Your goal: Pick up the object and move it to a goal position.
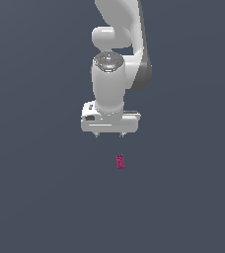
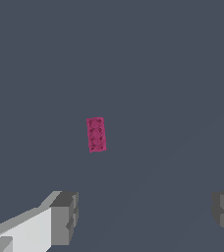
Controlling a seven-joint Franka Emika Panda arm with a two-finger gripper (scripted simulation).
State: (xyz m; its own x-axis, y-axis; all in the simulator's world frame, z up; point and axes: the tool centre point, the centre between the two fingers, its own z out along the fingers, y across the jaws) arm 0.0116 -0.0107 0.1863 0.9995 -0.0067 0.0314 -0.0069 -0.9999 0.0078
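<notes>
One white arm (image 1: 115,59) hangs over a plain dark grey surface (image 1: 35,197), wrist pointing down. Its gripper (image 1: 109,134) is spread wide with nothing between the fingers (image 2: 65,216). The magenta-pink block (image 1: 120,161) lies on the surface apart from the gripper, slightly toward the exterior view's right; the wrist view shows it studded and slightly skewed.
</notes>
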